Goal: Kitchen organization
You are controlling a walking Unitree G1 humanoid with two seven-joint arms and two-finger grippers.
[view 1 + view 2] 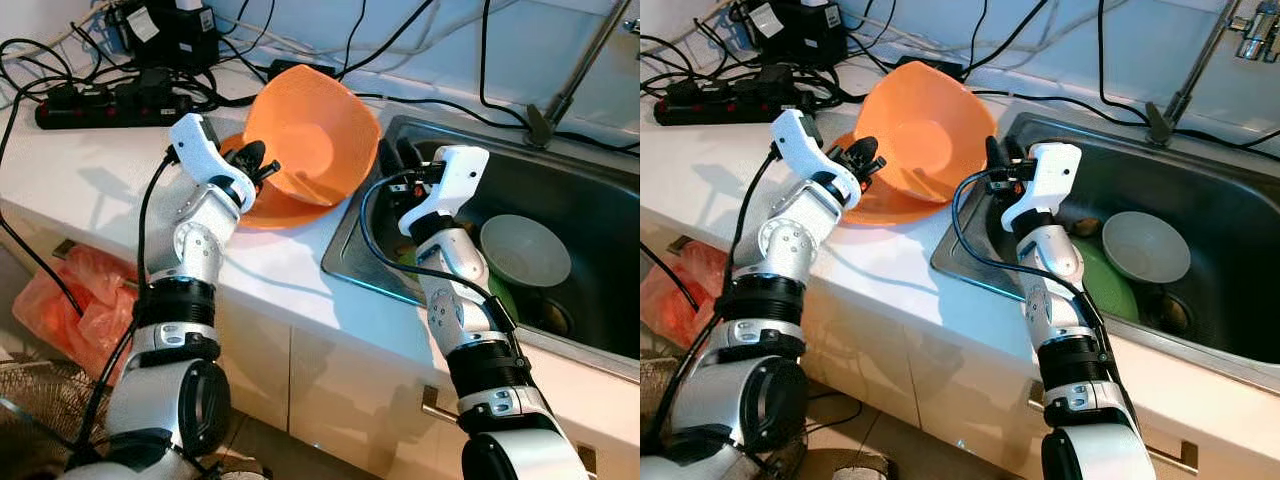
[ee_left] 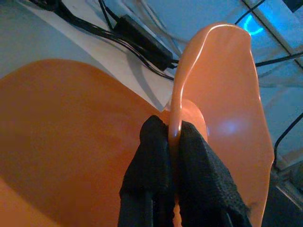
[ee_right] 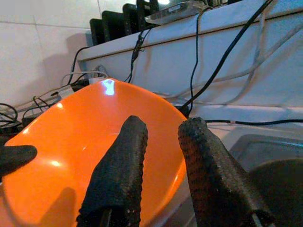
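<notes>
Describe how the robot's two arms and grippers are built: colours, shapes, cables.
Both arms are chains of glossy white and silver shells joined by black ringed joints. A thin black cable loops loosely outside each forearm. The left gripper and right gripper each end in two long black fingers with a rough, grainy surface and rounded tips. The right wrist housing shows small red details.

Two orange bowls sit on the counter: one tilted up (image 1: pixel 315 135), one flat beneath it (image 1: pixel 262 208). The sink (image 1: pixel 580 205) holds one grey bowl (image 1: pixel 525 250) and one green dish (image 1: pixel 1102 280). One power strip (image 1: pixel 105 100) lies at the back, with black adapter boxes (image 1: pixel 165 25). One tap (image 1: pixel 575 75) stands behind the sink. One pink bag (image 1: pixel 85 300) lies below the counter.
</notes>
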